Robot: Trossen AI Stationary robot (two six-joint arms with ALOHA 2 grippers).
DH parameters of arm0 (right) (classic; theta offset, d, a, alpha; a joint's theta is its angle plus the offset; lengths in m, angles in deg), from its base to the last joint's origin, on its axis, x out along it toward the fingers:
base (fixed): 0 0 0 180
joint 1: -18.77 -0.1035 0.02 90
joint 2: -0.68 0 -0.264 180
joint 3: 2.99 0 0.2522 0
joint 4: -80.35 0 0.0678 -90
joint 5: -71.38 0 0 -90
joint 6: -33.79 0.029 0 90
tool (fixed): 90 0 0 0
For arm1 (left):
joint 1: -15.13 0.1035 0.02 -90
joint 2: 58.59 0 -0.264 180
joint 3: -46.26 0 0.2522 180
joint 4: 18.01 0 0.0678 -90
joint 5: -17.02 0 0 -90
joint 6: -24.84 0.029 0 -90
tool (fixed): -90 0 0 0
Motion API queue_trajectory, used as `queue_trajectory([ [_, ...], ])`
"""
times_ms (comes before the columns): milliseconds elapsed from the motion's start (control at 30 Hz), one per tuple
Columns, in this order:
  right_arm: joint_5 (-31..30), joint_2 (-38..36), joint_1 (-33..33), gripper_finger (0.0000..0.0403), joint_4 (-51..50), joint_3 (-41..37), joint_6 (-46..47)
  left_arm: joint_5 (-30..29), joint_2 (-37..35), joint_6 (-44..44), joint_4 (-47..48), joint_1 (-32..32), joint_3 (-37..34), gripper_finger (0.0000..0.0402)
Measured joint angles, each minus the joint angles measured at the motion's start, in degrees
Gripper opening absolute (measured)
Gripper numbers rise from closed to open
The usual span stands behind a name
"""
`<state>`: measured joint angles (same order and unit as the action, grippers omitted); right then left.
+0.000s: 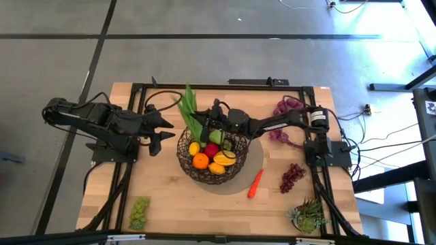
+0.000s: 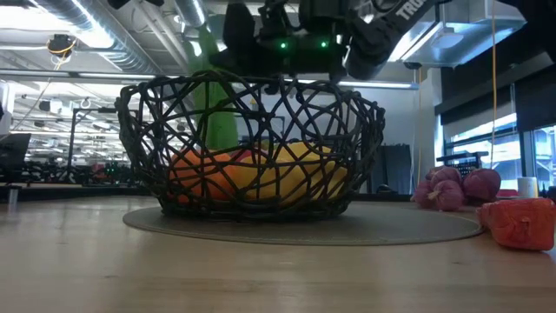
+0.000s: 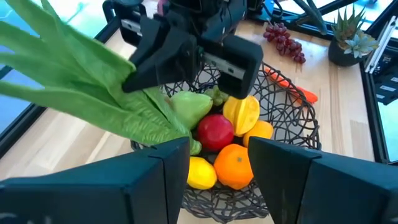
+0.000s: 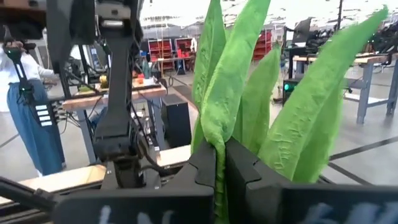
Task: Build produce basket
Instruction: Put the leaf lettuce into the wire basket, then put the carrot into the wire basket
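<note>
1. Reaching across from its side of the table, the right gripper (image 1: pixel 206 126) hangs over the far-left rim of the basket (image 1: pixel 235 168), its fingers pinched tight partway up the leafy stalk (image 1: pixel 187 103), whose leaves fan out beyond the rim.
2. The right wrist view shows the fingers (image 4: pixel 205 163) closed flat against the leaves, with the blades standing up past them.
3. The left gripper (image 1: pixel 155 131) waits just beside the basket, jaws partly apart and empty.
4. The basket sits on its grey mat (image 1: pixel 253 160) mid-table and already holds an orange (image 1: pixel 200 160), a lemon (image 1: pixel 195 148), a red apple (image 1: pixel 212 150) and other pieces.
5. Outside it lie the carrot (image 1: pixel 255 183), dark grapes (image 1: pixel 293 176), green grapes (image 1: pixel 139 212) and a purple bunch (image 1: pixel 289 105).
6. The stalk looks light, long and floppy; its blades probably bend and snag on the wire, so the stiffer stem end seems the right part to lower in first.
7. Left in this grip, the leaves will likely overhang the rim; tucking the base in among the fruit should keep it put.
8. The round fruits look smooth and apt to roll if nudged.
</note>
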<state>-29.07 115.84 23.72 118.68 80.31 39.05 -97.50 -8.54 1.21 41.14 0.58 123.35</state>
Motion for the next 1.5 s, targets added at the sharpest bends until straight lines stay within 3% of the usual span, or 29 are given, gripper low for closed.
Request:
queue_trajectory([
  [433, 0.04, 1.55, 0.11, 0.0006, -0.89, 0.07, -2.09, -0.07, 0.02, 0.02, 0.02, 0.0, 0.0, 0.0153],
  [767, 0.08, 1.53, 0.61, 0.0052, -2.48, 0.15, -0.57, -0.12, 0.02, -0.08, 0.02, 0.01, 0.0, 0.0153],
  [1000, 0.11, 1.53, 0.78, 0.0107, -2.86, 0.13, 1.55, -0.12, 0.02, -0.21, 0.02, 0.0, 0.0, 0.0153],
  [1167, 0.09, 1.53, 0.74, 0.0147, 0.34, 0.02, -3.56, -0.11, 0.02, -0.27, 0.02, 0.0, 0.0, 0.0153],
  [1500, 0.01, 1.46, 0.87, 0.0162, 7.13, 0.02, -9.37, -0.08, 0.02, -0.32, 0.05, 0.0, 0.0, 0.0153],
])
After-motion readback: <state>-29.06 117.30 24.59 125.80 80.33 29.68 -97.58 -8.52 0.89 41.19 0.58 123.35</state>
